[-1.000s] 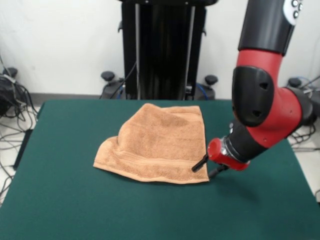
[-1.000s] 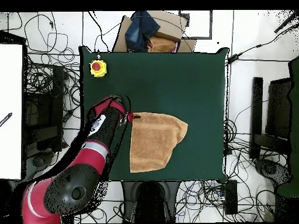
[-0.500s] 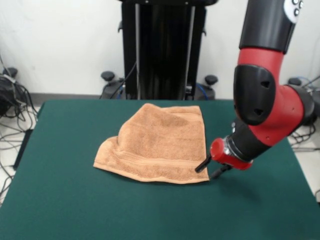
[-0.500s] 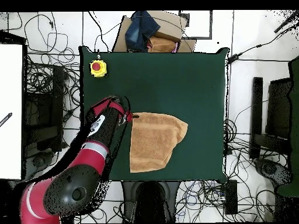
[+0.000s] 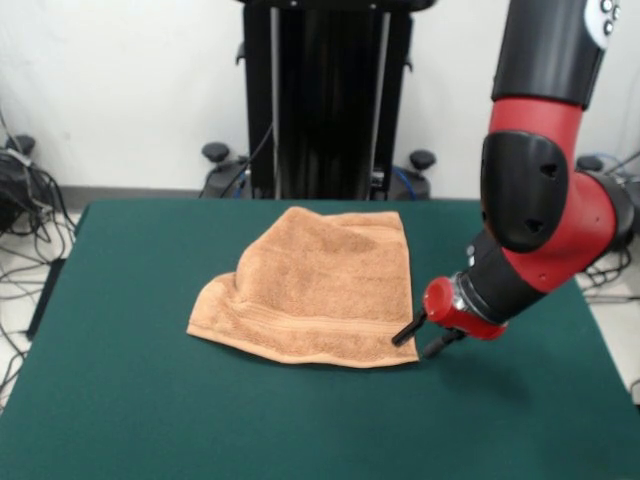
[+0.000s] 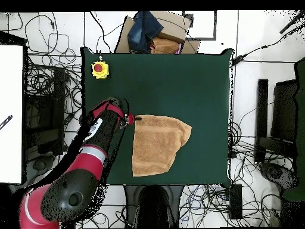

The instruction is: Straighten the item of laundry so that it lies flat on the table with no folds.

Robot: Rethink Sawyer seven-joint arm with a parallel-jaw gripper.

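My tool, two thin black fingers on a red wrist at the end of the red and black arm, sat low at the lower right corner of the small peach-orange terry-cloth towel in the front view. One finger lay against the towel's right edge and the other just off it over the felt, so the fingers stood apart with nothing clamped between them. The towel lay around the middle of the dark green felt tabletop, its left side pulled in and rumpled, a woven band running along its lower hem. From overhead, the tool was at the towel's upper left corner, and a yellow box with a red button sat in the tabletop's upper left corner.
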